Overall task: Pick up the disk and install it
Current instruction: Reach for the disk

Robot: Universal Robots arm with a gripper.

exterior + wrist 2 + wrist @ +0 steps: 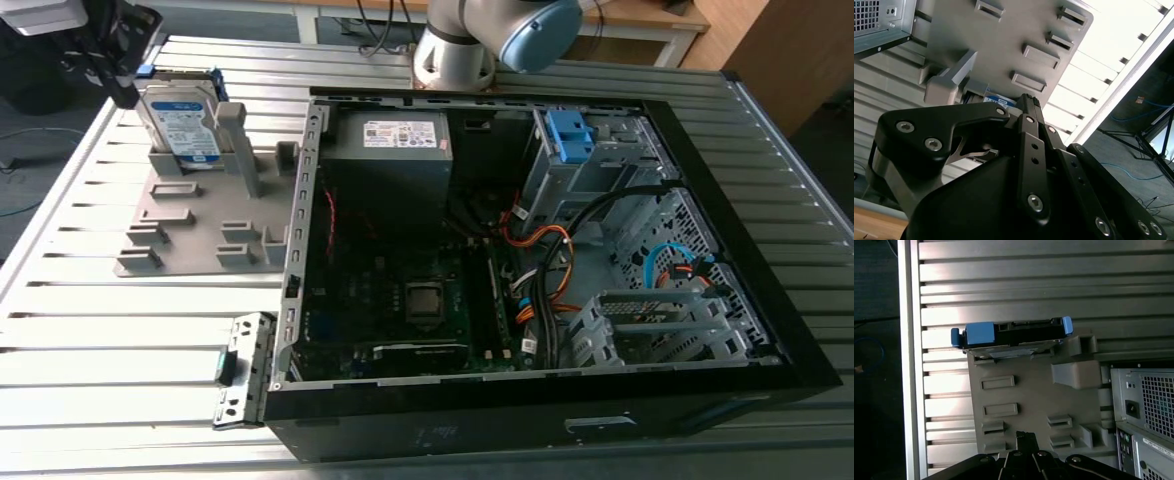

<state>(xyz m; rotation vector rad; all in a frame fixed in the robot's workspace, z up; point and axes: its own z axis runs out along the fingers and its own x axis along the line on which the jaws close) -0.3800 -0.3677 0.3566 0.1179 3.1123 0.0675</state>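
The disk (180, 118), a silver drive with a white-and-blue label in a bright blue frame, stands on edge in a slot at the far end of the grey holder block (200, 235). In the first wrist view the disk (1013, 335) shows edge-on at the end of the holder (1024, 395). My gripper (123, 88) hangs just beside the disk, toward the exterior view's left, without touching it. Its fingertips (1026, 436) are pressed together and hold nothing. In the second wrist view a corner of the disk's label (999, 101) peeks past the gripper (1029, 100).
An open black computer case (747, 330) lies on the slatted metal table (134, 310), right of the holder. Inside are a grey power supply (391, 140), a drive cage with a blue bracket (567, 135) and orange and black cables (554, 260). A small metal bracket (240, 370) lies by the case's near corner.
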